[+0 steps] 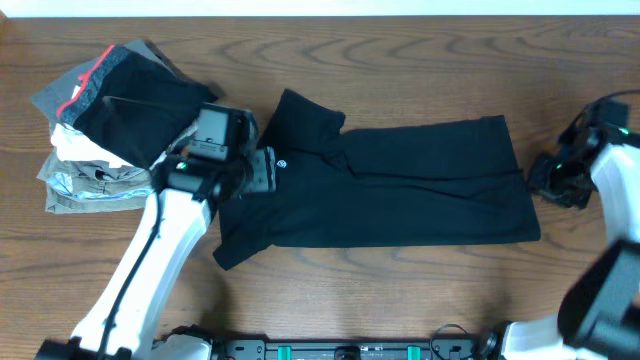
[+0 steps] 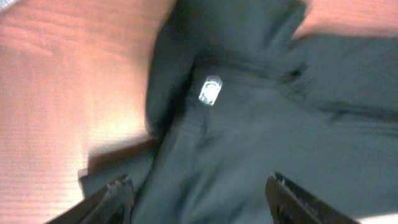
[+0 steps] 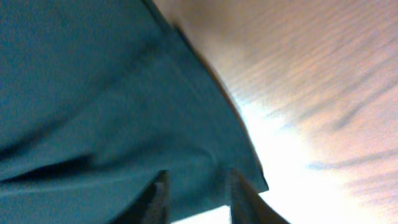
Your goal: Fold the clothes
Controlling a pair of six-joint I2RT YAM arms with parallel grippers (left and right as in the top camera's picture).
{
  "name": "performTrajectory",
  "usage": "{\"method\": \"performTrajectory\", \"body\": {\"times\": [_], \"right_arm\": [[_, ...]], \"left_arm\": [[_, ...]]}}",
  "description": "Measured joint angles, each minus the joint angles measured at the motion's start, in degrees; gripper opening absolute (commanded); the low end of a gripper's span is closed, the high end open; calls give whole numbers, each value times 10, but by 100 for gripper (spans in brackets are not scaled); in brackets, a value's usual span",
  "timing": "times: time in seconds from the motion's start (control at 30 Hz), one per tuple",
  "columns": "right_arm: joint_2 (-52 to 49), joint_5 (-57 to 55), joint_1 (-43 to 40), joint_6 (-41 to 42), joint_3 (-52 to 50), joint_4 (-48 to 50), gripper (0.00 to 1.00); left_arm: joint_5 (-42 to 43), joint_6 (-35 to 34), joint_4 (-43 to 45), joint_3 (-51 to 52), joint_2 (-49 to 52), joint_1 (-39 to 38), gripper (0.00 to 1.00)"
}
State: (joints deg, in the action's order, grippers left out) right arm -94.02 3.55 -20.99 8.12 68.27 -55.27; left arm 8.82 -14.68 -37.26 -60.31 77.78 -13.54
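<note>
So the biggest thing here is the brown wood-grain table (image 1: 400, 60), and it fills the whole overhead shot. The plain black short-sleeved T-shirt (image 1: 420, 190) is spread lengthwise across the middle of it. It's mostly flat, with some creases up near the collar end on the left and one sleeve poking out toward the front edge.

Off in the left corner there's a stack of folded garments (image 1: 85, 180): grey and white stuff, plus a dark one with red trim on top. It's just beside the shirt.

The left gripper (image 2: 199, 186) hangs over the chest area with its fingers spread wide. There's nothing between them, and I can't tell if the tips touch the cloth. The right gripper (image 3: 198, 177) sits at the shirt's far right edge with its fingers only a little apart. It isn't pinching anything as far as I can see. That view is pretty blurry though.

The smallest bit is the little white logo (image 2: 210, 90) on the chest, just ahead of the left fingers.
</note>
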Motion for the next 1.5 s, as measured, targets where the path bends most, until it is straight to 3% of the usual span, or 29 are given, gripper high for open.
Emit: {"method": "performTrajectory", "body": {"times": [0.23, 0.37, 0.67, 1.0, 1.2, 1.33, 1.4, 1.5], "right_arm": [[119, 74, 0, -37, 1, 45, 49], [134, 98, 0, -47, 1, 39, 50], [134, 111, 0, -63, 1, 14, 51], [134, 111, 0, -70, 1, 10, 50], [134, 111, 0, -71, 1, 9, 48], [134, 111, 0, -72, 1, 9, 47], [134, 111, 0, -72, 1, 9, 46], [134, 111, 0, -73, 1, 15, 42]], "left_arm": [[36, 11, 93, -27, 41, 40, 73], [63, 30, 96, -98, 130, 53, 78], [87, 97, 72, -265, 347, 59, 78], [107, 120, 77, -286, 465, 64, 77], [115, 121, 75, -288, 470, 64, 59], [128, 123, 75, -288, 471, 64, 23], [134, 124, 75, -288, 472, 63, 14], [138, 130, 75, -288, 472, 63, 9]]}}
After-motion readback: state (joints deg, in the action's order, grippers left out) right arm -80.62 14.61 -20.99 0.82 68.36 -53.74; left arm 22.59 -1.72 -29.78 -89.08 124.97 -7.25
